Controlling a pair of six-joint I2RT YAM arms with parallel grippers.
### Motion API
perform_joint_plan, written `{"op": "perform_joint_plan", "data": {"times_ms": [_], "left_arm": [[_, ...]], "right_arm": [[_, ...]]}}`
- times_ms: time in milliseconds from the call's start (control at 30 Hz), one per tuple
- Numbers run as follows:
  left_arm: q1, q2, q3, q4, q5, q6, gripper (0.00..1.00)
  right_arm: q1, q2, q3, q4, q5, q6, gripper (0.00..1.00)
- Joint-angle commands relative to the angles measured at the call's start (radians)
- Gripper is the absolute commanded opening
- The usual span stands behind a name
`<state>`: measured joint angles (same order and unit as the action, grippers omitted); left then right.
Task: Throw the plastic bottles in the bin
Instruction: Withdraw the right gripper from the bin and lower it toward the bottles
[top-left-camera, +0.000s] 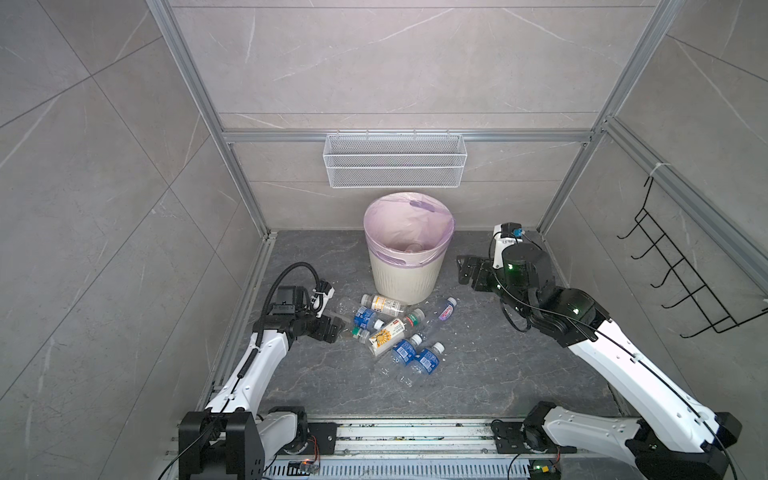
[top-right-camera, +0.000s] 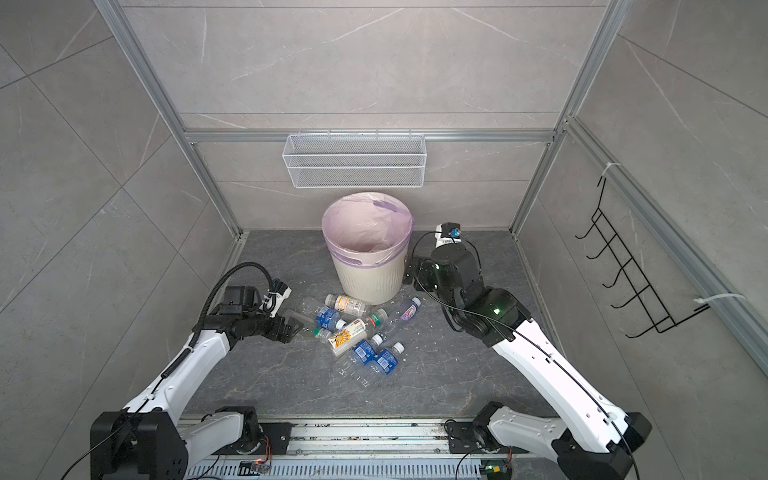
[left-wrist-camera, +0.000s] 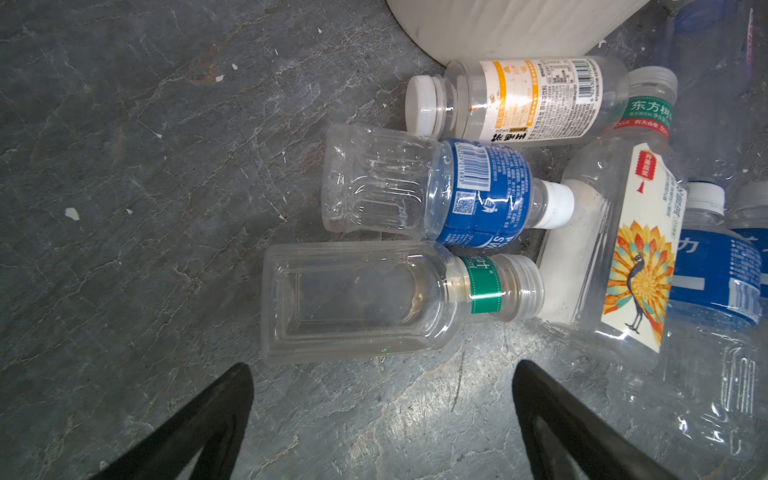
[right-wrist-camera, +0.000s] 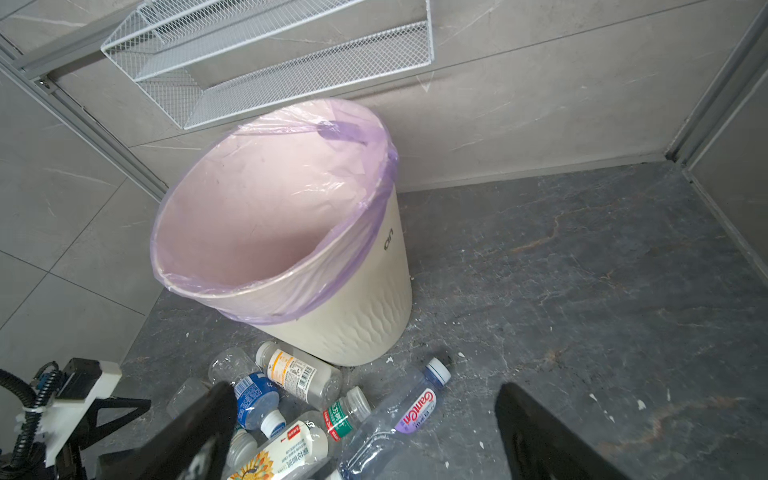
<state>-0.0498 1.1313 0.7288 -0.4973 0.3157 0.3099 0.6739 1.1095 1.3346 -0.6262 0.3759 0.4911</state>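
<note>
Your left tool hovers low over the counter, fingers spread wide and empty, at the left edge of the bottles. Nearest it lies a clear bottle with a green neck band. The bottles are heaped on the bin's near side. Your right tool, likewise spread and empty, hangs right of the bin.

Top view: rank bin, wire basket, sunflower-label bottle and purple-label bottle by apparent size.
1-2. bin and wire basket: too close to rank; basket wider, bin taller, basket nearer the camera.
3. sunflower-label bottle.
4. purple-label bottle, slimmer.
</note>
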Motion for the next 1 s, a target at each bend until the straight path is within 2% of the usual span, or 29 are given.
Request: {"op": "perform_joint_plan", "data": {"times_ms": [0, 467, 967], "left_arm": [[0.005, -0.023, 0.026, -0.018, -0.009, 0.020, 1.00], [0.004, -0.042, 0.000, -0.041, -0.023, 0.070, 1.00], [0.004, -0.032, -0.011, -0.062, -0.016, 0.151, 0.99]], "right_arm": [[0.001, -0.047, -0.057, -0.033, 0.020, 0.041, 0.99], [0.001, -0.173, -0.247, -0.090, 0.002, 0.127, 0.99], [0.003, -0.205, -0.402, -0.081, -0.084, 0.187, 0.99]]}}
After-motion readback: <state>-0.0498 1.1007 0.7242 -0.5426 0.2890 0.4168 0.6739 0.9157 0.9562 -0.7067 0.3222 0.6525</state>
